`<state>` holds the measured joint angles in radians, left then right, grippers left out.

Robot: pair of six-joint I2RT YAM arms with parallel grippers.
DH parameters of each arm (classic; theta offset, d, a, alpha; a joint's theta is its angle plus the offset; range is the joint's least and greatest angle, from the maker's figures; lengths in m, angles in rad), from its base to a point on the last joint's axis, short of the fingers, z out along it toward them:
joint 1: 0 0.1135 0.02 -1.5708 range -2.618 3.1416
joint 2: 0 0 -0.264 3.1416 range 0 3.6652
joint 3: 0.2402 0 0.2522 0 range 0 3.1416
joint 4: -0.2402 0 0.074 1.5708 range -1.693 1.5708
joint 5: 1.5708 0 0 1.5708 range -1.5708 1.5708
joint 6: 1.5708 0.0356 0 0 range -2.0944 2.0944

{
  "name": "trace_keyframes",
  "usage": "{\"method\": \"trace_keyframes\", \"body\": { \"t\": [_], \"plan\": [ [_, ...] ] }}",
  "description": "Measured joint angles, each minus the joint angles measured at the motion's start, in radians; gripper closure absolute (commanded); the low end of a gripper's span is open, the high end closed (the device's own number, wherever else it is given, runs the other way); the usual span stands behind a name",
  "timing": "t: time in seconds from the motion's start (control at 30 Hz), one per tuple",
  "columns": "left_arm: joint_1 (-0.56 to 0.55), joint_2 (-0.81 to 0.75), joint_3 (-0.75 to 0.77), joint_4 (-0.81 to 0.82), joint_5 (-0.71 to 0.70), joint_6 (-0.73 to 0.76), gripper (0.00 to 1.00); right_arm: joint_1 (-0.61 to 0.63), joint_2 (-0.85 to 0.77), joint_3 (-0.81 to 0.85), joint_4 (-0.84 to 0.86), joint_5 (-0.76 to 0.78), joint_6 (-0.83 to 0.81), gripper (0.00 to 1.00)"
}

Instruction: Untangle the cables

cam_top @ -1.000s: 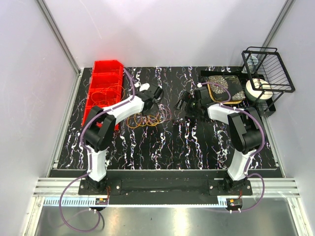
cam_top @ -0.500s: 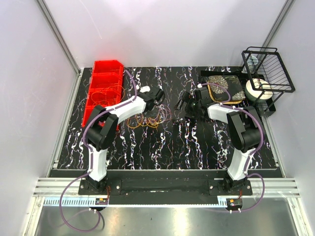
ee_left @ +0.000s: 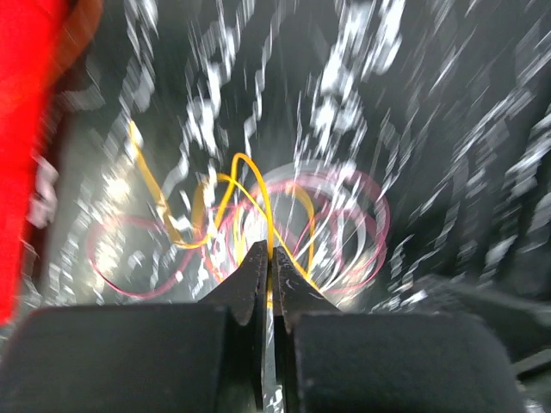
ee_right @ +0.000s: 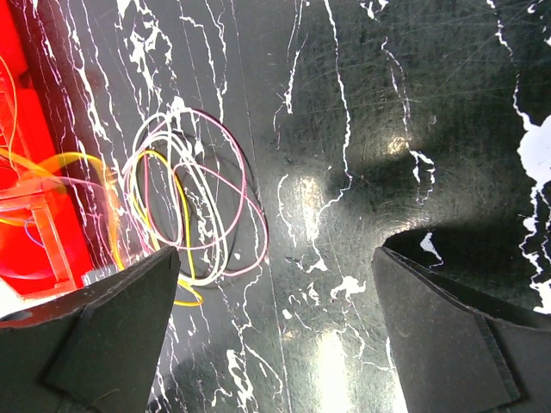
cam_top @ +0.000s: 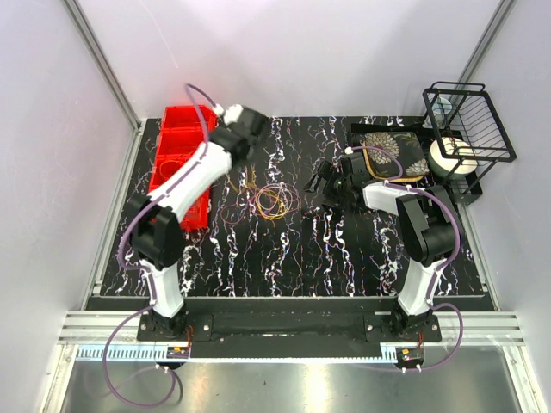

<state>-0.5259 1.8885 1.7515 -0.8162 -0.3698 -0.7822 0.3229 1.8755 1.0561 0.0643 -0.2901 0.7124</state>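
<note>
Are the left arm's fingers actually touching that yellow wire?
Touching. The left wrist view shows the yellow wire running down between the shut left fingers, pinched at their tips.

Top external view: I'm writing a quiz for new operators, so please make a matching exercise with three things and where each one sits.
Things:
1. red plastic bin
2. black wire rack
3. tangle of thin orange, yellow and pink cable loops

Places on the black marbled table:
A. near the centre
B. left edge
C. far right corner

Pairs: 1-B, 2-C, 3-A
</note>
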Motion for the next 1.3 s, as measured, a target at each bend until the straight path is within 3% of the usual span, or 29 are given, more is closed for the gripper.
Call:
{"method": "trace_keyframes", "body": {
  "t": [0.4, 0.57, 1.0, 1.03, 1.07, 1.1, 1.3],
  "plan": [
    [0.245, -0.003, 0.385, -0.011, 0.124, 0.144, 1.00, -0.005, 0.006, 0.000, 0.012, -0.028, 0.004, 0.00],
    [0.316, -0.003, 0.477, 0.105, 0.221, 0.193, 1.00, -0.005, 0.014, 0.000, 0.026, -0.053, 0.012, 0.00],
    [0.453, -0.083, 0.507, 0.497, 0.311, 0.230, 1.00, -0.005, 0.047, 0.006, 0.084, -0.123, 0.039, 0.00],
    [0.469, -0.083, 0.510, 0.515, 0.322, 0.218, 0.97, -0.005, 0.051, 0.006, 0.090, -0.128, 0.042, 0.00],
    [0.493, -0.083, 0.511, 0.534, 0.340, 0.200, 0.84, -0.005, 0.055, 0.009, 0.095, -0.135, 0.045, 0.00],
    [0.510, -0.081, 0.511, 0.540, 0.354, 0.185, 0.80, -0.005, 0.060, 0.013, 0.097, -0.142, 0.046, 0.00],
    [0.533, -0.065, 0.401, 0.595, 0.407, 0.189, 0.79, -0.006, 0.076, 0.020, 0.120, -0.171, 0.057, 0.00]
  ]
}}
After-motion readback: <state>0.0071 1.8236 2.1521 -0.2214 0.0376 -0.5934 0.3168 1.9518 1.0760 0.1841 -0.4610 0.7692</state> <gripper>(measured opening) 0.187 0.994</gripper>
